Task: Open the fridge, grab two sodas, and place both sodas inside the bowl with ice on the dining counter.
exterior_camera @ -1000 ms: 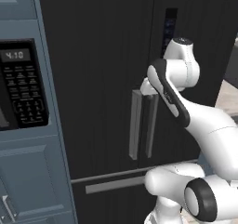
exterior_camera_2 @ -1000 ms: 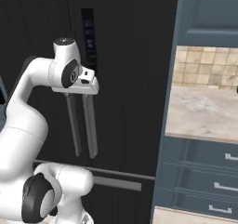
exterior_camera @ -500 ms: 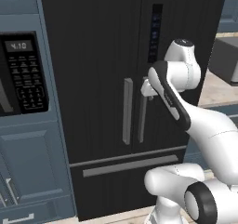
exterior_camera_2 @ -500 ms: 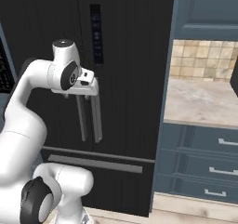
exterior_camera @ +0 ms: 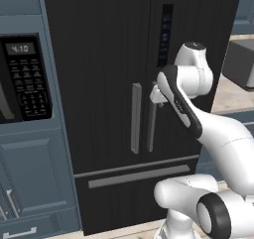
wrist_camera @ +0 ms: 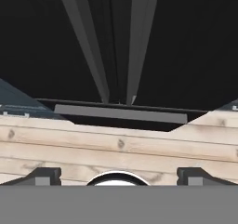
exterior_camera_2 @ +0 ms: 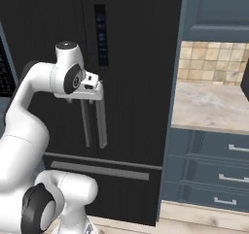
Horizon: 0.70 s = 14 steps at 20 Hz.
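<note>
The fridge stands straight ahead, tall and black, with both doors shut. Its two grey bar handles hang side by side at the door seam. My gripper sits level with the top of the right-hand handle, held out clear of the door and pointing down. In the right base view the gripper is just above the handles. In the hand view its fingertips stand wide apart, open on nothing, looking down the handles. The sodas, bowl and dining counter are out of view.
A blue-grey cabinet with a built-in microwave flanks the fridge on the left. On the right is a wall counter with drawers below. The fridge's lower drawer handle is near the wooden floor.
The whole picture has shifted, so the base has backed straight away from the fridge. The hand has moved back with it and the gripper stays open.
</note>
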{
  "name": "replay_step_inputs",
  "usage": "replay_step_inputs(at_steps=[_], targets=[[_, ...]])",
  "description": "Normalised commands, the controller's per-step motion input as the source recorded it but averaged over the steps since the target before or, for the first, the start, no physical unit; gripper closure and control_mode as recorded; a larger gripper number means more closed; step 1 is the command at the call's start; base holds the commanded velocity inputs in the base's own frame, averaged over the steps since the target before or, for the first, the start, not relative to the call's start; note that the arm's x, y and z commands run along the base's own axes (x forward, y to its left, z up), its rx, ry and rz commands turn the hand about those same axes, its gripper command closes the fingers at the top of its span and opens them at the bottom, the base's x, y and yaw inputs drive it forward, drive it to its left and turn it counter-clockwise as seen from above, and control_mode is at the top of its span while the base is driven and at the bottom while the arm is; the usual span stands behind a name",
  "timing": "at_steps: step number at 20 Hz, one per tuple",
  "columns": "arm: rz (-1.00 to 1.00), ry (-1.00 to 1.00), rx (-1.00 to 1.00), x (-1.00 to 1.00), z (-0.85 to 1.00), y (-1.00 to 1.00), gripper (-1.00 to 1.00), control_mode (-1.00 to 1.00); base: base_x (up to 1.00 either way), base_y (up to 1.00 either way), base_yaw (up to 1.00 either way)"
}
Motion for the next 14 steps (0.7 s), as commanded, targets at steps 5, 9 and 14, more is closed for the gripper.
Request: replay_step_inputs(at_steps=[5,9,14], targets=[[0.0,-0.1,-0.01,0.02,-0.89,0.02,-1.0,-1.0,0.0,0.0,0.0],[0.01,-0.3,0.01,0.12,-0.79,0.0,-1.0,-1.0,0.0,0.0,0.0],[0.0,-0.36,0.05,0.28,-0.15,0.0,-1.0,-1.0,0.0,0.0,0.0]])
